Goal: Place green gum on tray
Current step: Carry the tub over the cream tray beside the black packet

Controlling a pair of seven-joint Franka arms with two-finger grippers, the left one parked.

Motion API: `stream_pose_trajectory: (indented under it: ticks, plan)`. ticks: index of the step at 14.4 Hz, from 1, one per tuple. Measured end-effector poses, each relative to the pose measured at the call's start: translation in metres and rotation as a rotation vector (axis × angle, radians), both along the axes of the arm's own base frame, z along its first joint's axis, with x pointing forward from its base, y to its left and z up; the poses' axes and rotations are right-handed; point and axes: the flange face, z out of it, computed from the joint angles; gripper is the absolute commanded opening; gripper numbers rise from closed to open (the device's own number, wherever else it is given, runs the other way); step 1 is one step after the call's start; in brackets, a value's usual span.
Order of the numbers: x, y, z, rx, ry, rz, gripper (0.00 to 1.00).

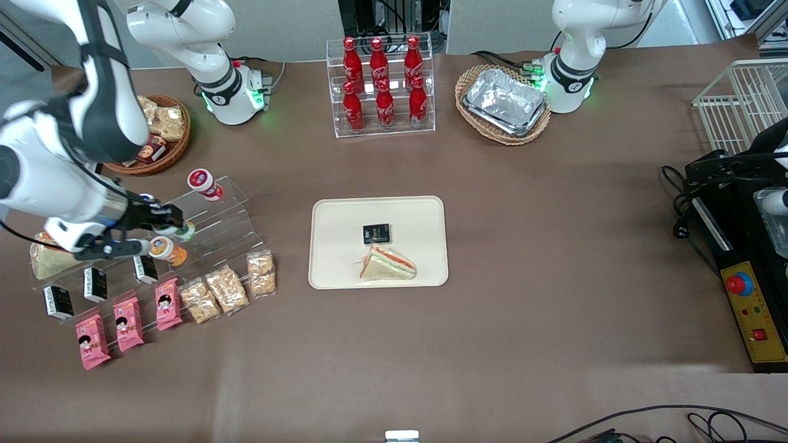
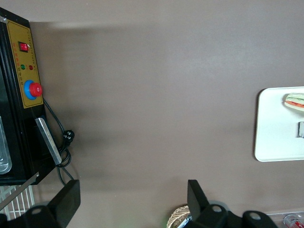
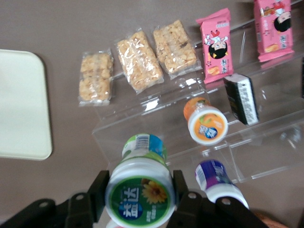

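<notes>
The green gum [image 3: 140,190] is a white bottle with a green lid and a sunflower print. My right gripper [image 3: 139,192] is shut on it, with one black finger pressed against each side of the lid. In the front view the gripper [image 1: 177,230] holds the gum [image 1: 185,232] over the clear stepped shelf [image 1: 215,215] at the working arm's end of the table. The cream tray [image 1: 332,258] lies mid-table and carries a black packet [image 1: 376,234] and a sandwich [image 1: 386,264]. The tray's corner also shows in the right wrist view [image 3: 21,104].
An orange-lidded bottle [image 3: 206,124] and a purple-labelled bottle [image 3: 216,178] stand on the shelf beside the gum. Cracker packs [image 1: 226,288], pink packets [image 1: 128,323] and black boxes [image 1: 95,284] lie nearer the front camera. A snack basket [image 1: 157,138] and cola rack [image 1: 381,86] stand farther back.
</notes>
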Motion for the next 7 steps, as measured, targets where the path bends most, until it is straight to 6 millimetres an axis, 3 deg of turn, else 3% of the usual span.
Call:
stream_pose_trajectory:
  ticks: [4,7]
  plan:
    - [0.001,0.001,0.074,0.001,0.031,0.008,0.28]
    - [0.0,0.003,0.107,0.001,0.054,0.015,0.26]
